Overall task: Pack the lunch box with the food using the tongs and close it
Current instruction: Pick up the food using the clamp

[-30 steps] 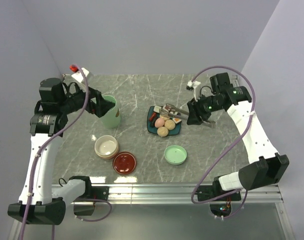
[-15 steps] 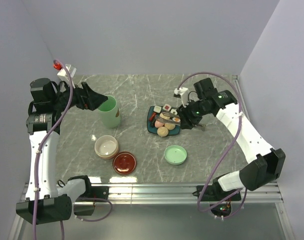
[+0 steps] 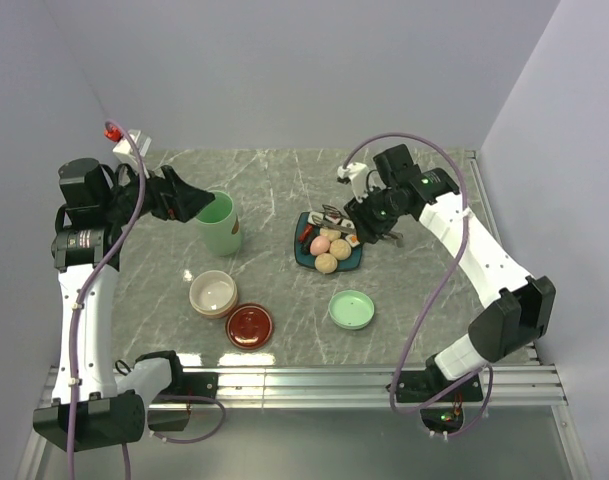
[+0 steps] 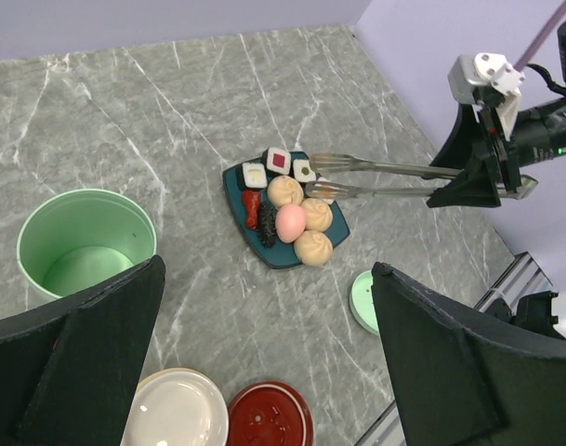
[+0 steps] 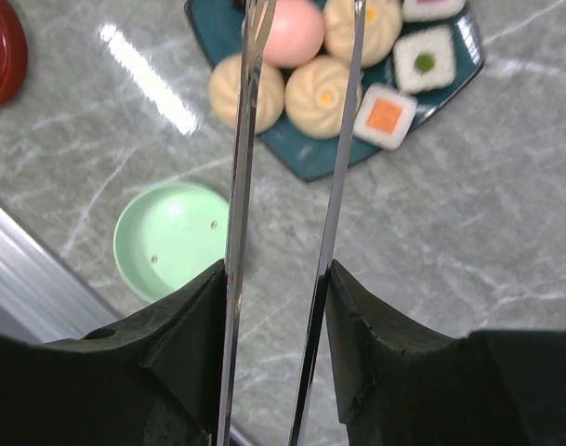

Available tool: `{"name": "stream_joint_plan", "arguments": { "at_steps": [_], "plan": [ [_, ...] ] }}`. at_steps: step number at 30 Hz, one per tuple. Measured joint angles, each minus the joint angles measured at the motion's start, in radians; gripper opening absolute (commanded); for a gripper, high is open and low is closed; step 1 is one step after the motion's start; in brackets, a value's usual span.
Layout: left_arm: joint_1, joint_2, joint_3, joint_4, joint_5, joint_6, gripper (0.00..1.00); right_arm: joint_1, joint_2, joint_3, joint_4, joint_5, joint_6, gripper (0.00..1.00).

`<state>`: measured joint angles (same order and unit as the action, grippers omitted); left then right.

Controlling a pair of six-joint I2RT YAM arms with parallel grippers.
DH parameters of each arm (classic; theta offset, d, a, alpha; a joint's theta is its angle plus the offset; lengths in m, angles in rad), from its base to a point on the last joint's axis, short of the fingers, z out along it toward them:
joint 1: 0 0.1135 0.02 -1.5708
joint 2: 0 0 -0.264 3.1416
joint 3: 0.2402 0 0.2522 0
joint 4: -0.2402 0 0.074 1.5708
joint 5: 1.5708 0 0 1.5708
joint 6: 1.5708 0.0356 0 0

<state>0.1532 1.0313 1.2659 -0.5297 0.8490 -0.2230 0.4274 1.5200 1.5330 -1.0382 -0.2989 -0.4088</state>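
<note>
The tongs [image 5: 256, 37] are gripped between the fingers of the right gripper [image 5: 278, 288], with their two arms apart. Since a second ago they have been carried farther over the dark teal plate [image 5: 306, 158], and the food [image 5: 296, 28] now lies beneath their tips. The mint-green pot [image 4: 41, 232] stands well beyond the tips, under the wide-spread left gripper [image 4: 269, 353].

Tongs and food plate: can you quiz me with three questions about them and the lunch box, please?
1. True or false: the right pincer holds the tongs with their tips over the teal plate.
2. What is inside the mint-green pot? A sushi, B nothing, C a ball.
3. How many lids lie loose on the table?
Key: 1 true. 2 B. 3 two, the mint-green lid and the dark-red lid.
</note>
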Motion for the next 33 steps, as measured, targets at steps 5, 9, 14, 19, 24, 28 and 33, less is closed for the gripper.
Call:
{"name": "stream_joint_plan", "arguments": {
  "at_steps": [5,9,14,19,24,28,33],
  "plan": [
    [0.000,0.000,0.000,-0.026,0.000,0.022,0.99,0.000,-0.088,-0.098,-0.045,-0.018,-0.023,0.51],
    [0.000,0.000,0.000,-0.036,0.002,0.032,0.99,0.000,-0.157,-0.175,-0.092,-0.021,-0.031,0.51],
    [0.000,0.000,0.000,-0.037,0.003,0.045,0.99,0.000,-0.159,-0.213,-0.102,-0.032,-0.025,0.52],
    [0.000,0.000,0.000,-0.037,0.004,0.050,0.99,0.000,-0.137,-0.213,-0.101,-0.038,-0.006,0.54],
    [0.000,0.000,-0.001,-0.043,0.006,0.054,0.99,0.000,-0.109,-0.213,-0.097,-0.050,0.005,0.55],
    [0.000,0.000,-0.003,-0.048,0.010,0.058,0.99,0.000,-0.096,-0.213,-0.089,-0.062,0.010,0.55],
    [0.000,0.000,-0.003,-0.059,0.011,0.064,0.99,0.000,-0.068,-0.213,-0.076,-0.064,0.018,0.58]
  ]
}}
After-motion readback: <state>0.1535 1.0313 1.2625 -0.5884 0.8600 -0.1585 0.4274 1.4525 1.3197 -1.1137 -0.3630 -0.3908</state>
